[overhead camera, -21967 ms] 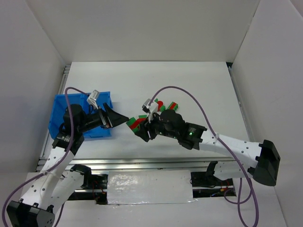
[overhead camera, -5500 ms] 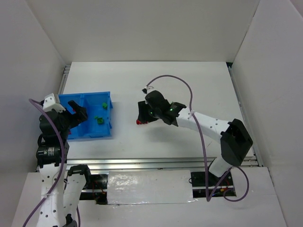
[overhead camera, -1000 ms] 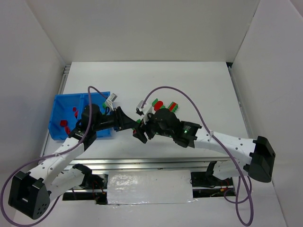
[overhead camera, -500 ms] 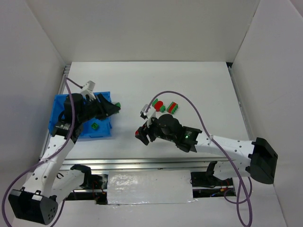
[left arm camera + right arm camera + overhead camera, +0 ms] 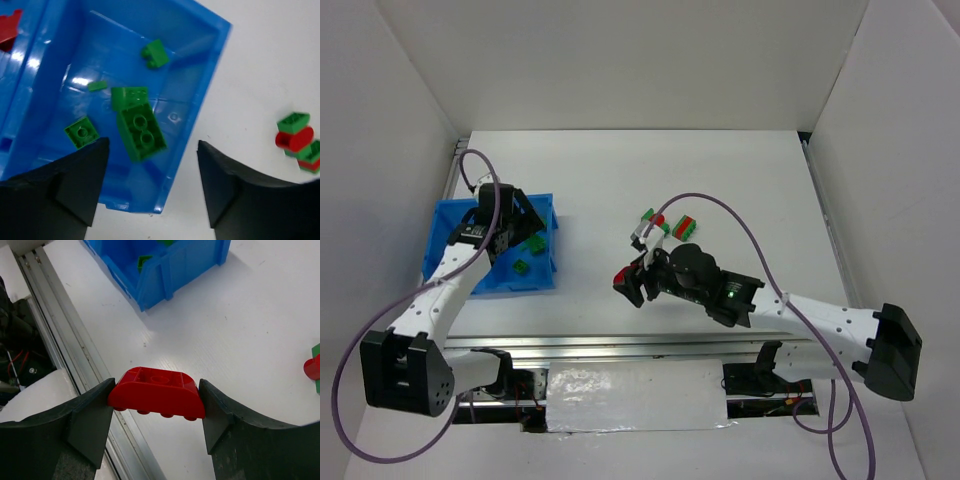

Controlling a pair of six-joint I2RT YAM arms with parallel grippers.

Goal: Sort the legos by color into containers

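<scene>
The blue bin (image 5: 445, 225) stands at the left of the table. My left gripper (image 5: 516, 228) hovers open over its right compartment (image 5: 190, 65), fingers (image 5: 75, 180) apart with nothing between them. Several green legos (image 5: 141, 131) lie in that compartment; a red one (image 5: 7, 30) shows in the left compartment. My right gripper (image 5: 632, 283) is shut on a red rounded brick (image 5: 157, 392), held above the table near the middle. A small cluster of red and green legos (image 5: 665, 225) lies on the table beyond it.
The bin's right wall (image 5: 170, 270) lies a short way left of the right gripper. The metal rail (image 5: 60, 340) runs along the table's near edge. White walls enclose the table on three sides.
The left gripper carried a green brick back over the bin and opened; the brick now lies in the right compartment. The right gripper shifted slightly, still holding the red brick.
</scene>
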